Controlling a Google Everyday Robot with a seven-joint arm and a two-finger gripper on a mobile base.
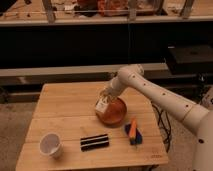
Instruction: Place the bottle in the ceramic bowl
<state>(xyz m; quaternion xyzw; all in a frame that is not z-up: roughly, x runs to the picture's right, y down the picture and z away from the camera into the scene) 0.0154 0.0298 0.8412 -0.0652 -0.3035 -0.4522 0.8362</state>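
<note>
An orange-brown ceramic bowl [113,113] sits on the wooden table [65,112], right of centre. My gripper [106,96] hangs over the bowl's left rim at the end of the white arm [150,90] that reaches in from the right. It is open, by a small bottle with a white label [102,105], tilted, with its lower end at the bowl's left rim.
A white paper cup [51,145] stands at the front left of the table. A dark flat bar [94,142] lies at the front centre. An orange and blue object [133,131] lies right of the bowl. Dark shelving runs behind the table.
</note>
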